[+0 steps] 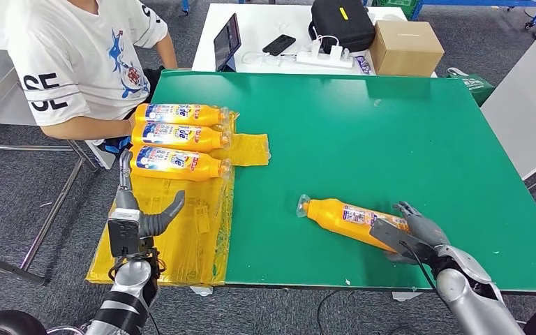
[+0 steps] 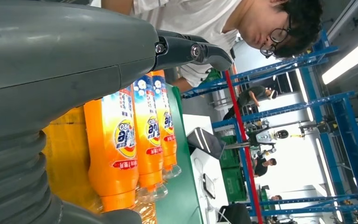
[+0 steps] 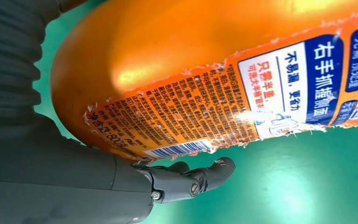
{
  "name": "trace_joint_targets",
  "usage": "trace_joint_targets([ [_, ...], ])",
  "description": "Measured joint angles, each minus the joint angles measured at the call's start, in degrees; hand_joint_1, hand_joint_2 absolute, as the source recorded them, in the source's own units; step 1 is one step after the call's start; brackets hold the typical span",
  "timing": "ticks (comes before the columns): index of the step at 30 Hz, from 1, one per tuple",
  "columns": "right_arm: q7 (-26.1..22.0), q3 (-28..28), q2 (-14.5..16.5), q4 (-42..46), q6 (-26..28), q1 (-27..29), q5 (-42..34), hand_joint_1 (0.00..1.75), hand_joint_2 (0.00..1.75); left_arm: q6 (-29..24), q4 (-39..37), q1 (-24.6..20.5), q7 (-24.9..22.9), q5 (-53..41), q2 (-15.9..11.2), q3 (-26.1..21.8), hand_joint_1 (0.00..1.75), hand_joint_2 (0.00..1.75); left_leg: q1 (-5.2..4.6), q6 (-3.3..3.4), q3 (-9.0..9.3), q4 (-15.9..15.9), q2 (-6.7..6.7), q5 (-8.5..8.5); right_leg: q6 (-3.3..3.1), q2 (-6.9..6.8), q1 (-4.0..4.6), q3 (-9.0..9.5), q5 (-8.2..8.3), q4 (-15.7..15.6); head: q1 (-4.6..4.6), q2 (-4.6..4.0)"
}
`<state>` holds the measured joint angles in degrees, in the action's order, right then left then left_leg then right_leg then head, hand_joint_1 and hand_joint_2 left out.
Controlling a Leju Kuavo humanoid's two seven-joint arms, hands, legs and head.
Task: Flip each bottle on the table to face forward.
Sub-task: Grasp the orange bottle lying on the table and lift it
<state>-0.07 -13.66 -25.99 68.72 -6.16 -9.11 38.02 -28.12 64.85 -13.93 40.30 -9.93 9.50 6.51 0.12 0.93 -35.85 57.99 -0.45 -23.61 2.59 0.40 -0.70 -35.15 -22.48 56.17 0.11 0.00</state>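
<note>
Four orange bottles on the green table (image 1: pixel 391 125): one bottle (image 1: pixel 345 218) lying alone near the front edge, cap pointing left, back label with barcode up; three bottles (image 1: pixel 179 135) in a row on the yellow sheet (image 1: pixel 188 237) at the left, front labels up, side by side and touching. Right hand (image 1: pixel 410 234) wrapped around the lone bottle's base, fingers curled under it. Left hand (image 1: pixel 134 218) just before the row, fingers apart, holding nothing. One person (image 1: pixel 77 56) seated beyond the row. One box (image 1: pixel 405 47), one black bag (image 1: pixel 340 24) on the white table behind.
</note>
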Motion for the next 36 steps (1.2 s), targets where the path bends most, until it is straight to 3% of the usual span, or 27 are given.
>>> trace_joint_targets([
  [3, -0.05, -0.01, 0.28, -0.66, 0.0, -0.4, 0.0, 0.03, 1.75, 0.32, -0.47, -0.22, 0.0, 0.18, 0.04, 0.0, 0.0, 1.75, 0.0, 0.0, 0.05, 0.0, 0.0, 0.0, 0.0, 0.0, 0.0, 0.05, 0.0, 0.0, 0.0, 0.0],
  [4, -0.22, -0.03, 0.39, -0.84, 0.03, -0.52, -0.01, 0.13, 1.75, 0.39, -0.59, -0.27, 0.0, 0.2, 0.07, 0.0, 0.0, 1.75, 0.0, 0.0, 0.07, 0.0, 0.0, 0.0, 0.0, 0.01, 0.0, 0.07, 0.0, 0.0, 0.0, 0.0],
  [5, -0.49, -0.07, 0.52, -1.04, 0.13, -0.63, -0.01, 0.32, 1.75, 0.45, -0.7, -0.34, 0.0, 0.22, 0.1, 0.0, 0.0, 1.75, 0.0, 0.0, 0.09, 0.0, 0.0, 0.0, 0.0, 0.02, 0.0, 0.08, 0.01, 0.0, 0.0, 0.0],
  [8, -2.09, -0.18, 1.05, -1.56, 1.38, -0.81, 0.08, 1.29, 1.75, 0.55, -0.94, -0.54, 0.0, 0.3, 0.16, 0.0, 0.0, 1.75, 0.0, 0.0, 0.13, 0.0, 0.03, -0.01, 0.0, 0.07, 0.0, 0.1, 0.02, 0.0, 0.01, 0.0],
  [9, -2.87, -0.22, 1.31, -1.68, 2.12, -0.81, 0.16, 1.46, 1.75, 0.65, -1.03, -0.62, 0.0, 0.32, 0.16, 0.0, 0.0, 1.75, 0.0, 0.0, 0.14, 0.0, 0.06, -0.01, 0.0, 0.1, 0.01, 0.1, 0.02, 0.0, 0.01, 0.0],
  [13, -7.12, -0.38, 2.76, -2.05, 5.37, -0.74, 0.34, 1.51, 1.75, 1.41, -1.54, -0.97, 0.0, 0.61, 0.39, -0.01, 0.0, 1.75, 0.01, 0.0, 0.16, 0.0, 0.15, -0.01, 0.0, 0.17, 0.03, 0.09, 0.03, 0.0, 0.0, 0.0],
  [17, -9.38, -0.39, 4.26, -2.37, 7.3, -0.53, 0.93, 1.75, 1.75, 1.74, -1.86, -1.18, 0.0, 0.84, 0.63, -0.02, 0.0, 1.75, 0.03, -0.01, 0.15, 0.0, 0.16, 0.0, 0.0, 0.17, 0.05, 0.08, 0.03, 0.01, -0.01, 0.0],
  [31, -15.06, 0.31, 11.49, -3.41, 15.65, 0.46, 1.76, 1.75, 1.75, 2.89, -2.77, -1.49, 0.0, 1.3, 1.3, -0.05, 0.0, 1.75, 0.03, -0.02, 0.03, 0.0, 0.17, -0.01, 0.0, 0.16, 0.05, 0.0, 0.01, 0.02, -0.01, 0.0],
  [36, -21.93, 4.03, 16.49, 0.41, 28.86, 2.57, 0.86, 1.75, 1.75, 6.62, -3.39, -1.36, 0.0, 3.75, 2.27, -0.26, 0.0, 1.75, 0.03, -0.02, -0.11, 0.0, 0.13, 0.01, 0.0, 0.14, 0.04, -0.1, 0.01, 0.04, -0.01, 0.0],
])
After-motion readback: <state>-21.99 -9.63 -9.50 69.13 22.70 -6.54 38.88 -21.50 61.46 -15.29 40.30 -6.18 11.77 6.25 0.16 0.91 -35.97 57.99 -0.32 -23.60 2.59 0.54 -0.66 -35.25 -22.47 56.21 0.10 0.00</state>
